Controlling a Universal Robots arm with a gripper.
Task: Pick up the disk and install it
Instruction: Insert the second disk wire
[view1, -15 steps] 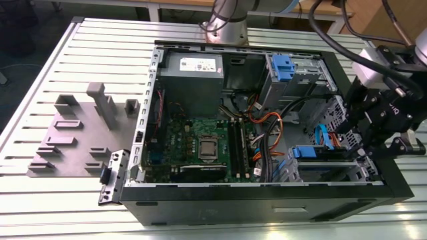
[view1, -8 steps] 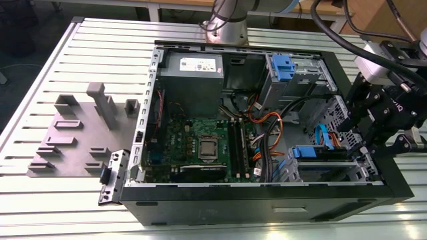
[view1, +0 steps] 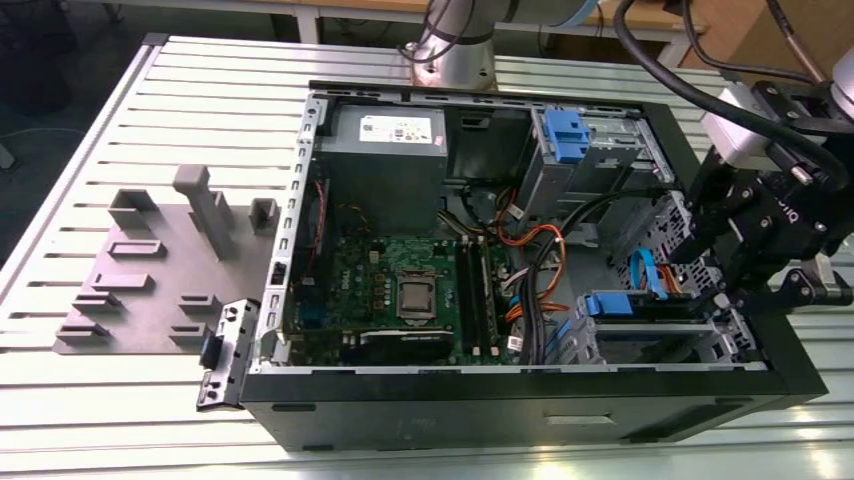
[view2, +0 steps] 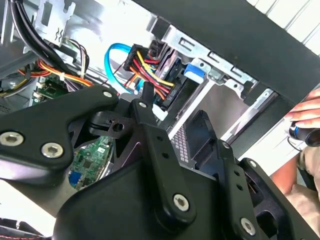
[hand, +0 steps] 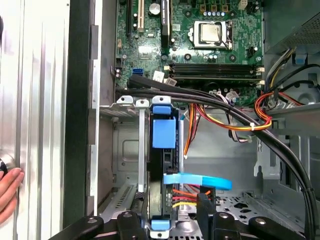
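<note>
Inside the computer case, the disk sits edge-on, label unreadable.

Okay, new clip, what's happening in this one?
A robot arm is working inside an open computer case lying on a slatted table. Its gripper hangs over the drive bays at the exterior view's right. In the first wrist view, the disk in its blue carrier stands on edge in a bay, cables plugged into its near end, with the gripper right at that end. A person's hand holds a dark object beside the case.
</note>
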